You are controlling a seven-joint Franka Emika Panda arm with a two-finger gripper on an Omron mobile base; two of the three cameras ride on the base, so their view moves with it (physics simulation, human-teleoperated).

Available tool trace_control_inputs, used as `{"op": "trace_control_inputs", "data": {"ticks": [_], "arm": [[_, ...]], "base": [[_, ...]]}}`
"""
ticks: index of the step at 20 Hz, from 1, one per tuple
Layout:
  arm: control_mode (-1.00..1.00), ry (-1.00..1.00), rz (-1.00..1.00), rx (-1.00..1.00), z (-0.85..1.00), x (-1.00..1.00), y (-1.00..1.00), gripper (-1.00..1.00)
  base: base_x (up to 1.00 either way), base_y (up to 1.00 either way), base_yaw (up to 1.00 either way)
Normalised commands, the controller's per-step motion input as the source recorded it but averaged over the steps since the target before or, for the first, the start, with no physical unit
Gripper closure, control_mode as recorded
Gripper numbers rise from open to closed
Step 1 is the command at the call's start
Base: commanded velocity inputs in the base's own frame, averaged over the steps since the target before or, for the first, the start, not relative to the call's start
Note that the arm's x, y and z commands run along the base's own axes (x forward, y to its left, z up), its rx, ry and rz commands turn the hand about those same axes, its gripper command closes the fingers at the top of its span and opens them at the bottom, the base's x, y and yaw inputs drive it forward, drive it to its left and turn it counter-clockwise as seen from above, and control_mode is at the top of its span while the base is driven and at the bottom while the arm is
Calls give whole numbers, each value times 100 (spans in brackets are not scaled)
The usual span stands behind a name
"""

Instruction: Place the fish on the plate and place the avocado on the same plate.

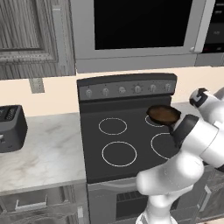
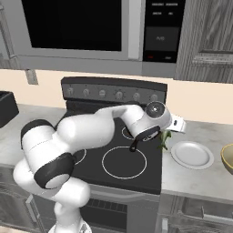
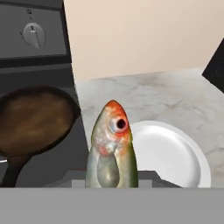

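The fish, slim and greenish-yellow with an orange head, stands up right in front of the hand camera. In the right base view the fish hangs from my gripper, which is shut on it, above the stove's right edge. The white plate lies on the counter just right of the fish. In the hand view the plate sits behind and to the right of the fish. The avocado is out of view.
A brown frying pan rests on the back right burner, and its handle points forward under my wrist. A yellowish bowl stands right of the plate. A dark toaster sits on the left counter.
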Motion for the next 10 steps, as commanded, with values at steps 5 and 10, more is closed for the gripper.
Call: {"op": "trace_control_inputs", "data": {"ticks": [5,10], "arm": [[-100,0,0,0,-34,-28,-40,100],[-100,0,0,0,-43,-15,-30,100]], "base": [[0,0,0],[0,0,0]]}}
